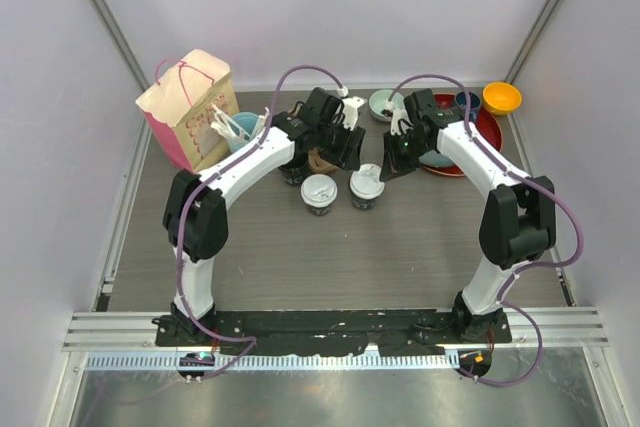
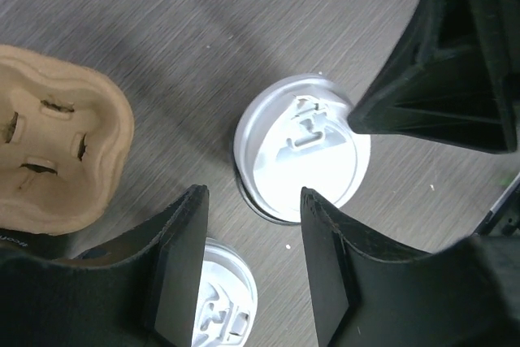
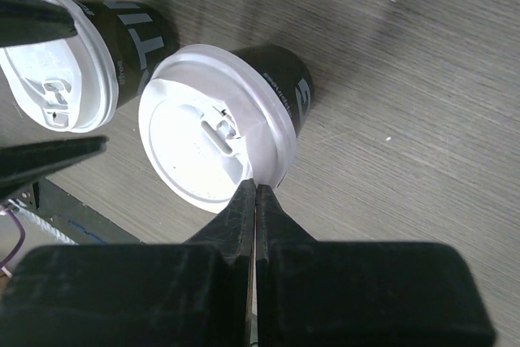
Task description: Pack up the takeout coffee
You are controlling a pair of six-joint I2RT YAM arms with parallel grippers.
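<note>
Though both arms reach well out over the desk [image 1: 270, 257], the takeout coffee stands nearer than either pincer, upright and side by side near the desk's middle. The left coffee cup [image 1: 319, 192] and the right coffee cup [image 1: 366, 187] are both black, with white sip lids pressed on. The right pincer [image 3: 256, 193] is pressed together, its tip at the rim of the right cup's lid; I cannot tell whether it touches. The left pincer [image 2: 250, 201] hangs above the cups with its fingers apart, holding nothing. Just behind the cups sits a brown pulp cup carrier [image 2: 57, 160], its wells facing up. Farther back, a light-blue cup [image 1: 243, 128] holds white utensils beside a pink-and-cream paper bag [image 1: 190, 107]. To the right a dark-blue mug [image 1: 468, 100] sits at the far edge of a red plate [image 1: 487, 132], with an orange bowl [image 1: 501, 98] just beside it.
</note>
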